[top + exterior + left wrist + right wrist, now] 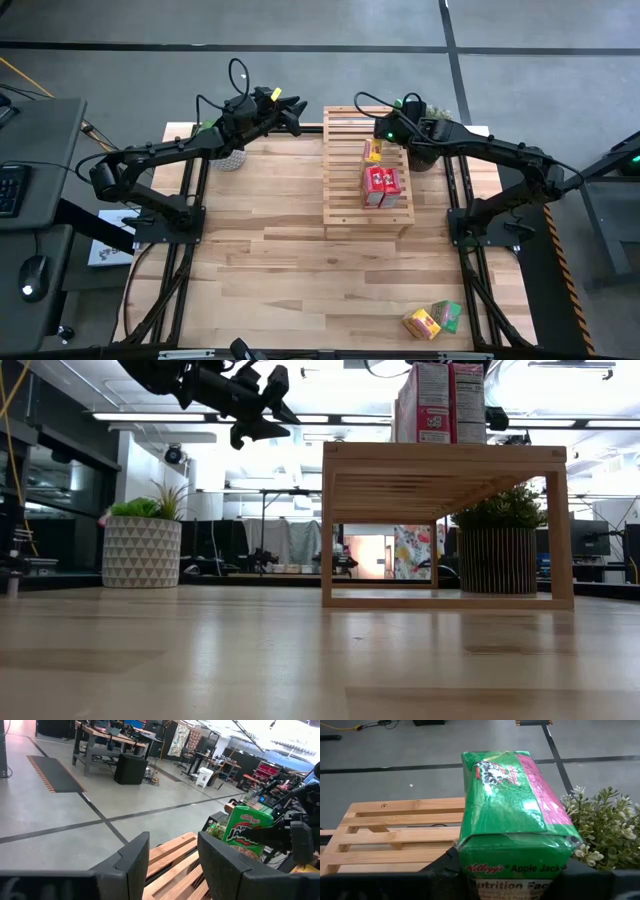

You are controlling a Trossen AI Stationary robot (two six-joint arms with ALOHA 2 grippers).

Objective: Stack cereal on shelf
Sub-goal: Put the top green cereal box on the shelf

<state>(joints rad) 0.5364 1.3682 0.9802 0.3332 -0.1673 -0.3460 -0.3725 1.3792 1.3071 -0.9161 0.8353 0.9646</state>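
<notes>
The wooden slatted shelf [367, 170] stands on the table at the far middle. On its top are two red cereal boxes [381, 186] side by side and a yellow box [373, 150]. My right gripper [388, 128] is shut on a green cereal box [512, 805] above the shelf's far end. My left gripper [298, 117] is open and empty, raised just left of the shelf's far left corner; it also shows in the low view [262, 410]. Another yellow box [420, 323] and green box [447, 315] lie on the table at the near right. My right gripper pinches the green box at its end nearest the wrist [515, 870], one finger [445, 865] on each long side. The fingers lie along the box, which reaches out beyond them toward the table's far edge. The box is lifted clear above the shelf's far slats [400, 835].
A potted plant in a white patterned pot [232, 158] stands left of the shelf. A second plant in a dark pot [425, 150] stands right of the shelf, under my right arm. The near half of the tabletop [300, 260] is mostly bare wood.
</notes>
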